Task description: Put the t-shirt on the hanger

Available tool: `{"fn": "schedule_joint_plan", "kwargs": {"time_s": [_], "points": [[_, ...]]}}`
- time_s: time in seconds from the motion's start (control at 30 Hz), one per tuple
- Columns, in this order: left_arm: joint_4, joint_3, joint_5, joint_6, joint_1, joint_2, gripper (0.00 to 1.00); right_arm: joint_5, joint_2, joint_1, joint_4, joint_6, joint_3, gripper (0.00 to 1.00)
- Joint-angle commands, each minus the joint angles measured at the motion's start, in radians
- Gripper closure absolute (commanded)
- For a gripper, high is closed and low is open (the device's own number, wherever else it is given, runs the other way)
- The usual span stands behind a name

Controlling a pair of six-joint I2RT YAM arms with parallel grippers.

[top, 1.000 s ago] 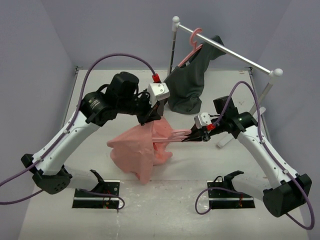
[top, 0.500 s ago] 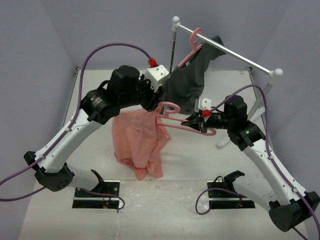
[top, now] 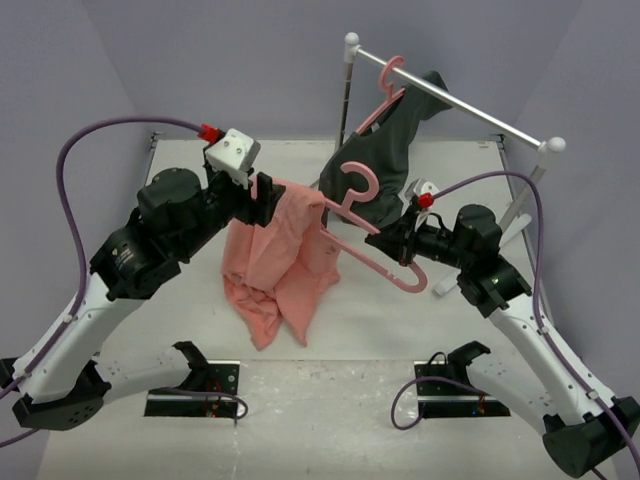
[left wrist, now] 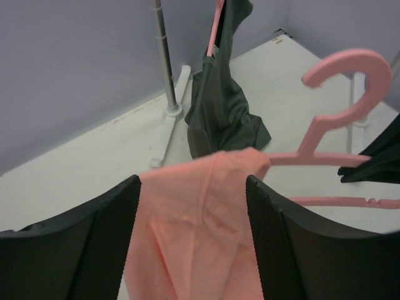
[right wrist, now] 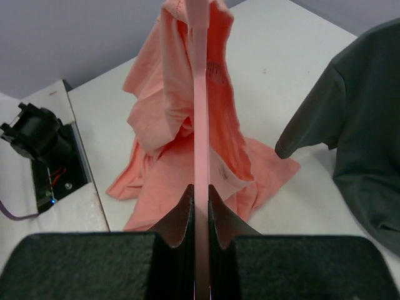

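The salmon-pink t-shirt hangs in a long drape from the left end of the pink hanger, its lower folds resting on the table. In the right wrist view the t-shirt is bunched over the far end of the hanger. My right gripper is shut on the hanger's upper right arm. My left gripper stands open at the shirt's top. In its wrist view the fingers sit wide apart either side of the cloth, with the hanger's hook beyond.
A white garment rail stands at the back right. It carries a second pink hanger with a dark grey garment reaching down to the table. The rail's foot lies partly under my right arm.
The hanger and t-shirt rose a little and the hanger tipped hook-up. My left gripper opened, let go of the cloth and drew back to the left.
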Motion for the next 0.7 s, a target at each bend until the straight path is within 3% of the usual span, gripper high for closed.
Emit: {"fn": "schedule_joint_plan", "kwargs": {"time_s": [0.0, 0.1, 0.23, 0.4, 0.47, 0.5, 0.57, 0.63, 0.67], "points": [[0.071, -0.258, 0.135, -0.078, -0.001, -0.076, 0.25, 0.127, -0.040, 0.003, -0.010, 0.132, 0.095, 1.00], [0.192, -0.370, 0.213, -0.082, -0.001, -0.072, 0.00, 0.144, -0.043, 0.008, -0.063, 0.154, 0.131, 1.00], [0.300, -0.437, 0.208, -0.080, -0.001, -0.020, 0.00, 0.152, -0.058, 0.030, -0.083, 0.167, 0.151, 1.00], [0.373, -0.446, 0.022, -0.068, -0.001, 0.071, 0.04, 0.112, -0.063, 0.039, -0.124, 0.171, 0.179, 1.00], [0.379, -0.423, -0.094, -0.066, -0.001, 0.105, 0.47, 0.102, -0.066, 0.040, -0.151, 0.166, 0.187, 1.00], [0.373, -0.409, -0.131, -0.067, -0.001, 0.114, 0.57, 0.106, -0.067, 0.040, -0.156, 0.164, 0.188, 1.00], [0.351, -0.388, -0.185, -0.065, -0.001, 0.119, 0.65, 0.120, -0.070, 0.041, -0.170, 0.149, 0.185, 1.00], [0.323, -0.370, -0.232, -0.060, -0.001, 0.114, 0.91, 0.119, -0.070, 0.040, -0.183, 0.138, 0.177, 1.00], [0.308, -0.361, -0.251, -0.057, -0.001, 0.113, 0.98, 0.119, -0.069, 0.040, -0.186, 0.133, 0.174, 1.00]]}}
